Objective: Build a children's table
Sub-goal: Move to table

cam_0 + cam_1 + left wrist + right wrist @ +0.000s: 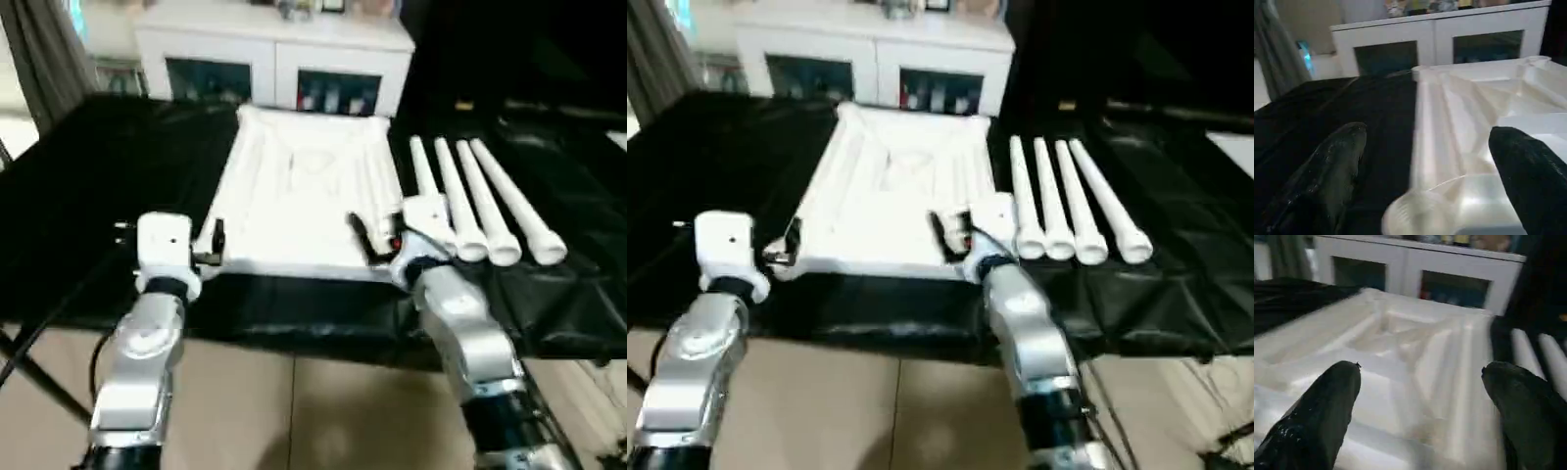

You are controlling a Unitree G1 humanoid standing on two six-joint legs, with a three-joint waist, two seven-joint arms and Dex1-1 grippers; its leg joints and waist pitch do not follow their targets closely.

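One white plastic table top (304, 191), ribbed side up, lies flat on the black-sheeted table (88, 186). Four smooth tapered white legs (480, 201) lie side-by-side just beside it. Left hand (201, 250) and right hand (377, 240) spread wide at its near edge, holding nothing.

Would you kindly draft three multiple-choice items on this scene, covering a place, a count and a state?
1. Where do the loose legs lie relative to the tabletop?
A. on the robot's right of it
B. on its left
C. on top of it

2. How many legs lie there?
A. two
B. four
C. six

3. How is the left hand?
A. shut on a leg
B. open, holding nothing
C. shut, holding nothing

Answers: 1 A, they lie on the black sheet to its right; 2 B, four white tubes side by side; 3 B, its fingers stand wide apart at the tabletop's corner.
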